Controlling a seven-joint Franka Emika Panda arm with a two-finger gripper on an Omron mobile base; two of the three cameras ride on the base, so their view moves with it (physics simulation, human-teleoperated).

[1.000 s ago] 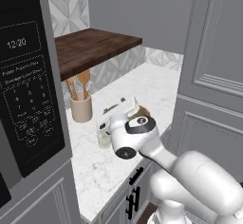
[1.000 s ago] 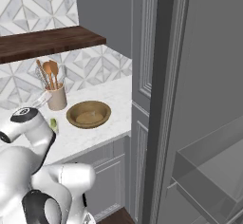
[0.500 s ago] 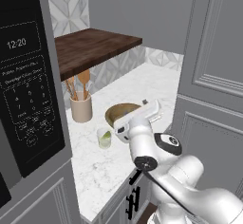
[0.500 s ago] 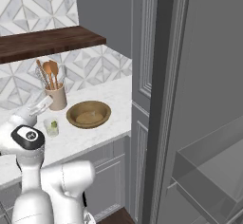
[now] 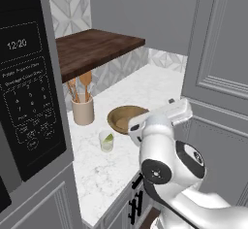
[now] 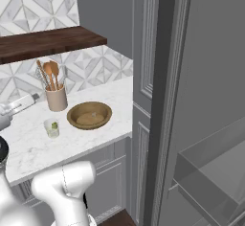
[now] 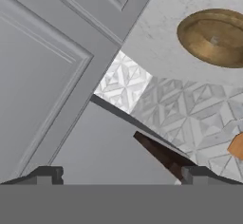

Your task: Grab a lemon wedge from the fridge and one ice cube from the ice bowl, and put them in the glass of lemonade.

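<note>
The ice bowl (image 6: 89, 115) sits left of centre on the white marble counter (image 6: 28, 148), wide and shallow, its wooden inside pale at the bottom. Just left of it stands the glass of lemonade (image 6: 51, 128), with a small green-yellow lemon wedge (image 6: 55, 125) at its rim. Behind the glass, toward the upper left, a tan crock (image 6: 56, 98) holds wooden spoons against the patterned tile wall. A dark wooden shelf (image 6: 48, 42) runs across the upper left. The fridge (image 6: 201, 105) fills the right half, its door open, with glass shelves in the lower right.
</note>
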